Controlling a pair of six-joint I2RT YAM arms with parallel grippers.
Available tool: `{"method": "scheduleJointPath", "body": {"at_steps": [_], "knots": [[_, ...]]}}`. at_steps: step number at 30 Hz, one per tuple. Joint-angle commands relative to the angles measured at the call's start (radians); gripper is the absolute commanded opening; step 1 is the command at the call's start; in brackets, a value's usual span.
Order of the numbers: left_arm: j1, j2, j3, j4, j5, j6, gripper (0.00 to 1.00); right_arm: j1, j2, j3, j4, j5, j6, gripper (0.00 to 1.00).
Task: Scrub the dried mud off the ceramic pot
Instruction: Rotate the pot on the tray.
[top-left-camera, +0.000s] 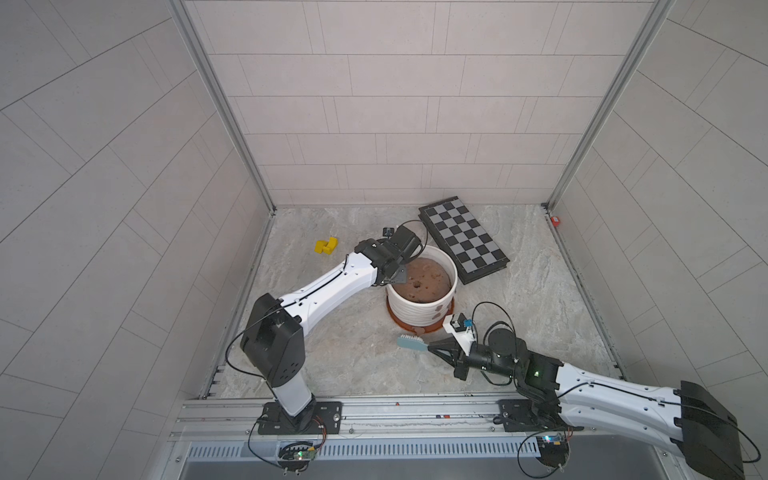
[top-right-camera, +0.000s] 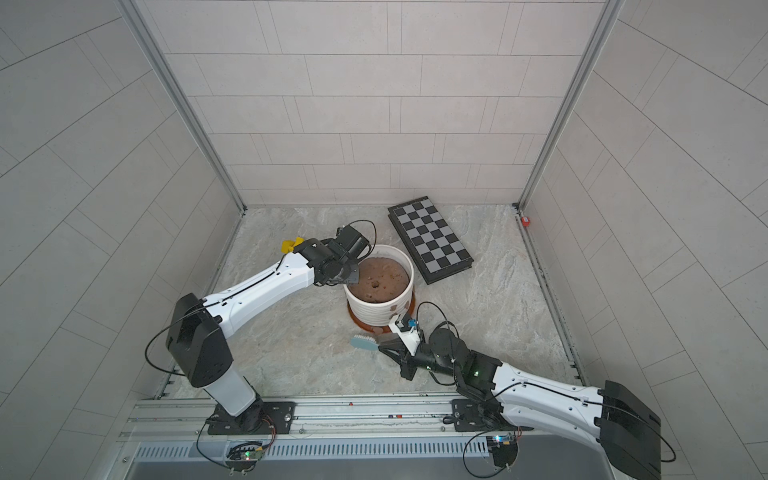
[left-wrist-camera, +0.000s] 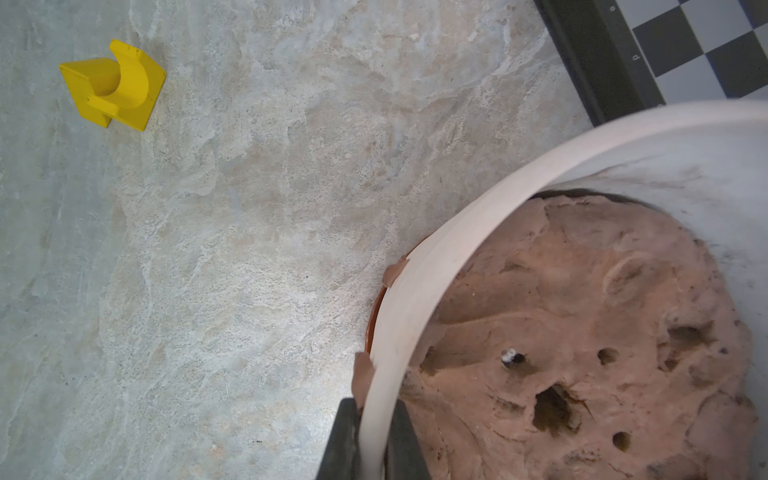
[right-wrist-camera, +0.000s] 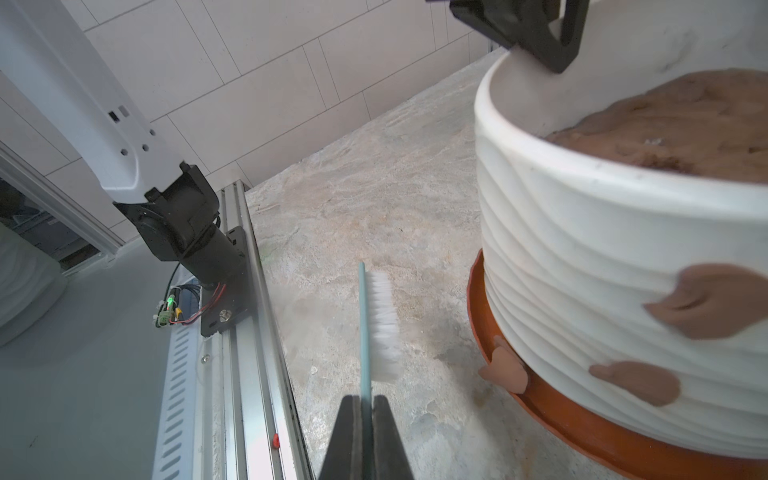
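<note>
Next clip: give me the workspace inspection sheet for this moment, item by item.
Surface: marbled stone-look tabletop, no spills seen.
Job's things: ceramic pot upright on an orange saucer, brown filling inside; dried mud patches on its ribbed wall, one flake at the saucer's rim; brush apart from the pot.
Clutter: chessboard behind-right of the pot; yellow block to its left.
Grippers: left gripper shut on the pot's rim; right gripper shut on the brush handle.
Cables: black loops at both wrists, none seen snagged.
Surroundings: tiled walls on three sides; metal rail in front.
</note>
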Motion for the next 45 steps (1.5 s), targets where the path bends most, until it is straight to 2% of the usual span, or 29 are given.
{"method": "scheduleJointPath", "body": {"at_steps": [1,8,14,19,26,37,45], "knots": [[0.014,0.034,-0.016,0.014,0.117,0.161,0.0,-0.028,-0.023,0.046,-0.04,-0.058,-0.047,0.0],[0.047,0.052,0.005,0.014,0.177,0.346,0.0,-0.089,-0.034,0.084,-0.069,-0.102,-0.111,0.0],[0.077,0.08,0.038,-0.003,0.193,0.459,0.0,-0.215,-0.019,0.105,-0.049,-0.249,-0.111,0.0],[0.103,0.093,0.068,-0.014,0.258,0.532,0.0,-0.246,0.004,0.144,-0.077,-0.326,-0.122,0.0],[0.113,0.105,0.085,-0.038,0.252,0.595,0.0,-0.287,0.014,0.188,-0.117,-0.314,-0.145,0.0],[0.119,0.094,0.082,-0.045,0.304,0.603,0.0,-0.369,0.066,0.19,-0.137,-0.311,-0.159,0.0],[0.125,0.085,0.071,-0.045,0.328,0.632,0.0,-0.452,0.07,0.142,-0.082,-0.319,-0.097,0.0]]}}
